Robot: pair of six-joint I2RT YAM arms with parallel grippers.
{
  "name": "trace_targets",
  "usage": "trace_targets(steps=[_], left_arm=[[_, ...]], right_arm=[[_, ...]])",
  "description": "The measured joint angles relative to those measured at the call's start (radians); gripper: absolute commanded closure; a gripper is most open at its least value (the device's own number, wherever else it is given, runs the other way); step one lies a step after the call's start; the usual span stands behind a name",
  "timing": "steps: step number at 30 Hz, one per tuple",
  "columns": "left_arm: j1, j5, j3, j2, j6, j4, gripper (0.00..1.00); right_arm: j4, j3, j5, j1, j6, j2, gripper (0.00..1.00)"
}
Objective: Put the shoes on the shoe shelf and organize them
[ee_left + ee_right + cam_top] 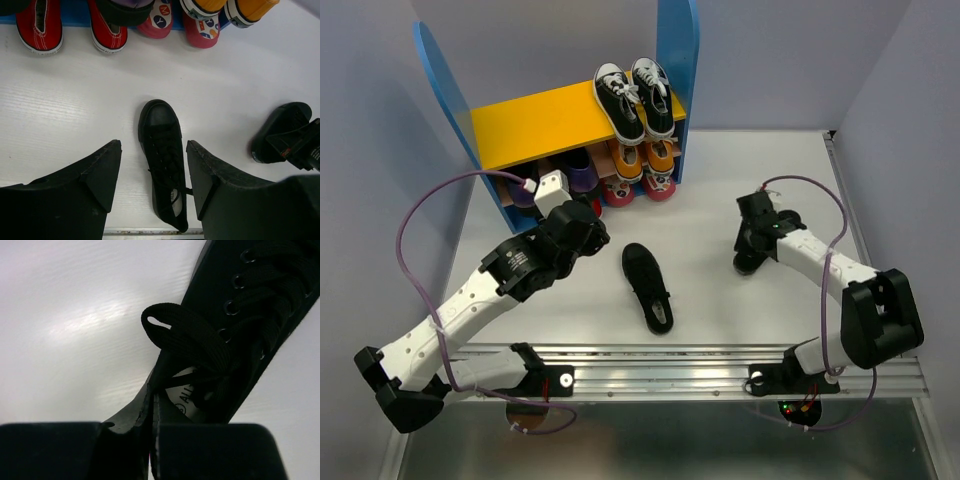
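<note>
Right gripper (pixel 152 445) clamps a black shoe (pixel 240 315) (apparently at its heel rim); left gripper (pixel 154 150) gapes over the other black shoe (pixel 159 120).

Left arm reaches forward, its left gripper (pixel 154 147) spread wide; the right gripper (pixel 152 429) pinches a black shoe (pixel 240 315) directly between its fingers.

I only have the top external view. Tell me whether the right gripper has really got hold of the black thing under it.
Observer: Yes. In the right wrist view the right gripper is shut on the heel edge of an all-black canvas lace-up sneaker.
Operator: Now report how the left gripper's jaws stand.
Observer: In the left wrist view the left gripper is open, and the second all-black sneaker lies on the table between its fingers in that view.
</note>
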Motion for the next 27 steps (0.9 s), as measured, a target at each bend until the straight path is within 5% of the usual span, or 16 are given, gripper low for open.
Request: trace_targets(steps=[10, 13, 14, 16, 27], left_arm=[[0.0, 0.083, -0.131, 0.021, -0.021, 0.068, 0.39], [-0.002, 0.121, -0.154, 0.026, -0.017, 0.091, 0.34], [-0.005, 0.131, -0.155, 0.033, -0.016, 0.099, 0.33], [-0.016, 0.142, -0.155, 0.057, -0.014, 0.115, 0.3], [-0.118, 0.171, -0.073, 0.31, -0.024, 0.125, 0.28]], right_arm=[[-0.028, 0.02, 0.014, 0.473, 0.074, 0.0, 0.99], [-0.031, 0.047, 0.024, 0.512, 0.104, 0.04, 0.61], [-0.036, 0.051, 0.042, 0.513, 0.104, 0.051, 0.42], [-0.05, 0.052, 0.067, 0.508, 0.114, 0.049, 0.28], [-0.138, 0.088, 0.255, 0.439, 0.139, -0.282, 0.08]])
